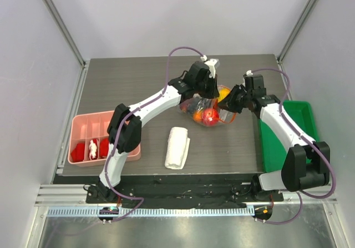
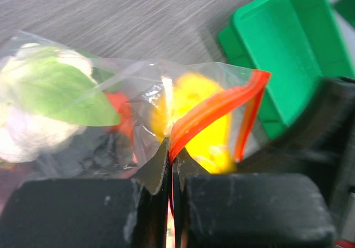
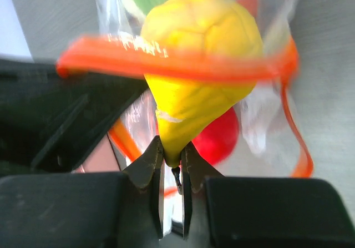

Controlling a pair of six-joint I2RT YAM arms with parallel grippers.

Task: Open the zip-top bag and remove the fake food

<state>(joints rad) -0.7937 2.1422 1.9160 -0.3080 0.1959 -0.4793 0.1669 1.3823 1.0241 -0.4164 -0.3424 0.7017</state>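
Observation:
The clear zip-top bag (image 1: 195, 107) sits lifted at the table's back middle between both arms, its mouth apart. My left gripper (image 2: 172, 160) is shut on the bag's orange-red zip strip (image 2: 216, 106) at one edge. My right gripper (image 3: 172, 156) is shut on the narrow tip of a yellow fake fruit (image 3: 202, 42), which pokes out through the open mouth past the zip strip (image 3: 166, 65). A red fruit (image 3: 219, 137) lies behind it in the bag. A white and green vegetable piece (image 2: 50, 87) also shows through the plastic. From above, red and orange fake food (image 1: 209, 115) fills the bag.
A green bin (image 1: 288, 137) stands at the table's right edge, close to the right arm. A folded white cloth (image 1: 177, 147) lies in front of the bag. A pink compartment tray (image 1: 89, 131) with small red pieces sits at the left.

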